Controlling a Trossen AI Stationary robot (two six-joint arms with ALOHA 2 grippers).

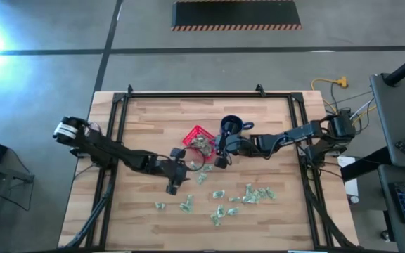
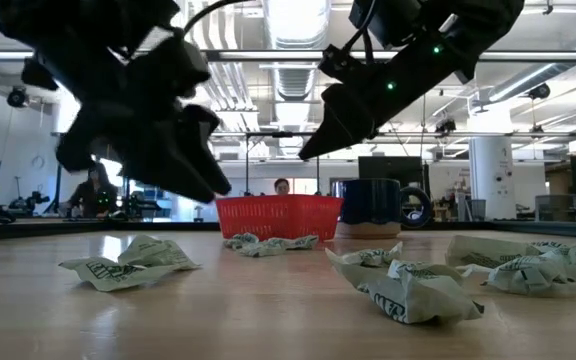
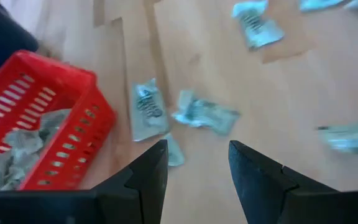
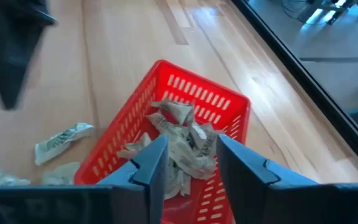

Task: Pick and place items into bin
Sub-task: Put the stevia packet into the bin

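Observation:
The red basket stands mid-table, with several pale green-and-white wrapped pieces lying inside it. More wrapped pieces are scattered on the wood toward the near edge, and two lie close beside the basket. My left gripper hangs open above the table just near-left of the basket, with nothing between its fingers. My right gripper is open above the basket's right side and is also empty. In the low view both grippers, left and right, hover clear of the table.
A dark blue mug stands just right of the basket on its far side, under the right arm. A black frame runs along the table's edges. People sit in the room beyond the table. Bare wood lies to the far left.

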